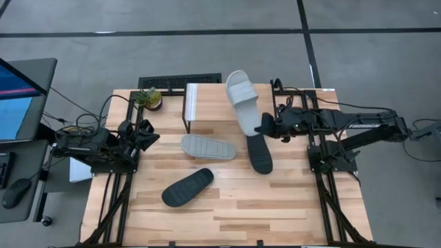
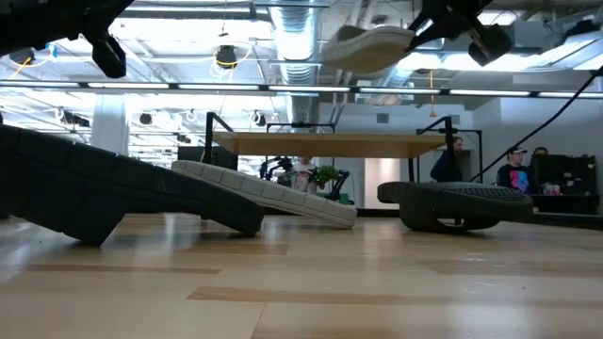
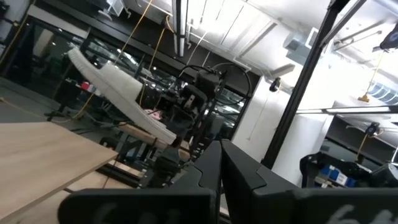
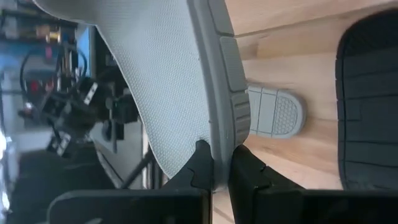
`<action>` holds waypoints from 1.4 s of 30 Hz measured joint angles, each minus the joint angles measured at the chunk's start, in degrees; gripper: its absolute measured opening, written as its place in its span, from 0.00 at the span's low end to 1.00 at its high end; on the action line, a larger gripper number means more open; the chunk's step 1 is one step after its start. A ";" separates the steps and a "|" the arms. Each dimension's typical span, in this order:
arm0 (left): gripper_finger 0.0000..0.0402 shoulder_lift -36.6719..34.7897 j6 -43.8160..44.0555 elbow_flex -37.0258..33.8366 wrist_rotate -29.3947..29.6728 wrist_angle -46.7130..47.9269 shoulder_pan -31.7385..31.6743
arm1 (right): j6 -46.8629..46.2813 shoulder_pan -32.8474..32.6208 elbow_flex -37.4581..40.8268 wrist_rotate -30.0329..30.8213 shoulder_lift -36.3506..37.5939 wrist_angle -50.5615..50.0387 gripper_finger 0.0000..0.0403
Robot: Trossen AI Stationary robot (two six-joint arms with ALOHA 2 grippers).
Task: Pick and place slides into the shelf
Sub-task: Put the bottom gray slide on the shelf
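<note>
A light grey slide point(image 1: 241, 100) hangs in the air in my right gripper point(image 1: 264, 126), partly over the right end of the shelf point(image 1: 200, 96); the low view shows this slide point(image 2: 367, 45) high above the shelf's plank point(image 2: 339, 143). The second grey slide point(image 1: 208, 147) lies sole up mid-table. One black slide point(image 1: 260, 153) lies below my right gripper and the other black slide point(image 1: 187, 187) lies nearer the near edge. My left gripper point(image 1: 141, 134) waits shut at the table's left side, off the table top. My right gripper pinches the grey slide's sole at its side rim point(image 4: 214, 149), near the end toward the table's near edge. One finger point(image 4: 199, 165) is on the footbed side, the other finger point(image 4: 245, 168) on the tread side. It comes slanting down from the table's right. The slide is lifted clear and tilted.
A small potted plant point(image 1: 150, 98) stands at the far left corner beside the shelf. A keyboard point(image 1: 179, 83) lies beyond the far edge and a monitor point(image 1: 21, 96) stands off to the left. People show in the room behind point(image 2: 513, 169). Bare wood lies along the near edge point(image 1: 275, 213).
</note>
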State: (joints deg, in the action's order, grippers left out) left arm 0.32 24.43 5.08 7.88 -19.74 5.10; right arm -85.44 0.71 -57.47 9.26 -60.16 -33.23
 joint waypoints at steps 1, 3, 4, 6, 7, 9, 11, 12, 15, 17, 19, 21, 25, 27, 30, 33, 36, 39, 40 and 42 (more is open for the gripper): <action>0.00 0.00 -0.04 0.00 0.00 0.10 0.02 | -1.02 0.47 -0.02 -0.26 -0.26 0.06 0.04; 0.00 0.00 -0.05 0.00 0.00 0.51 0.01 | -2.93 1.12 -0.04 -0.77 -1.03 -0.01 0.04; 0.00 0.00 -0.05 0.00 0.00 0.83 0.02 | -3.66 1.42 -0.04 -1.30 -1.42 -0.01 0.04; 0.00 0.02 -0.05 0.00 0.00 1.60 0.00 | -4.69 2.09 -0.04 -2.10 -2.63 0.02 0.04; 0.00 0.01 -0.05 0.00 0.00 1.85 0.02 | -5.22 2.35 -0.04 -2.39 -3.31 0.00 0.04; 0.00 0.00 -0.05 0.00 0.02 2.44 0.00 | -6.09 2.78 -0.04 -2.92 -4.61 0.34 0.04; 0.00 0.02 -0.05 0.00 0.02 2.98 0.02 | -6.53 3.46 -0.04 -3.47 -5.93 0.87 0.04; 0.00 0.02 -0.05 0.00 0.02 2.98 0.00 | -7.14 3.75 -0.04 -3.50 -6.60 1.11 0.04; 0.00 0.00 -0.05 0.00 0.02 3.37 0.02 | -7.64 4.71 -0.04 -3.48 -8.30 2.48 0.04; 0.00 0.02 -0.05 0.00 0.02 3.66 0.00 | -7.77 5.47 -0.04 -3.50 -9.24 3.20 0.04; 0.00 0.00 -0.05 0.00 0.02 3.96 0.00 | -7.94 6.25 -0.04 -3.46 -10.23 3.90 0.04; 0.00 0.01 -0.05 0.00 0.02 4.46 0.00 | -8.56 6.91 -0.52 -3.34 -11.17 3.61 0.04; 0.00 0.00 -0.05 0.00 0.02 5.31 0.00 | -8.14 8.26 -2.43 -3.18 -13.34 3.65 0.04; 0.00 0.00 -0.05 0.00 0.00 5.95 0.02 | -6.79 8.89 -3.59 -2.98 -14.59 3.79 0.04; 0.00 0.00 -0.05 0.00 0.00 6.29 0.00 | -6.27 9.38 -5.11 -2.32 -16.17 3.68 0.04; 0.00 0.00 0.00 0.00 0.00 6.39 0.00 | -6.24 9.60 -5.92 -2.13 -17.16 3.72 0.04; 0.00 0.00 0.00 0.00 -0.04 6.37 0.00 | -7.23 9.60 -6.01 -1.29 -17.16 2.57 0.04; 0.00 0.01 0.02 0.00 -0.04 6.37 0.00 | -7.54 9.62 -6.01 -0.82 -17.14 -0.56 0.04; 0.00 0.01 0.02 0.00 -0.04 6.37 0.01 | -7.57 9.67 -6.01 -0.79 -17.14 -0.98 0.04; 0.00 0.01 0.04 0.00 -0.04 6.37 0.02 | -7.58 10.08 -6.01 -0.79 -17.14 -1.26 0.04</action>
State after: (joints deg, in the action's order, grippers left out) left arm 0.32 24.47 5.08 7.84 -13.37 5.12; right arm -93.01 10.79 -63.48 8.47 -77.30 -34.50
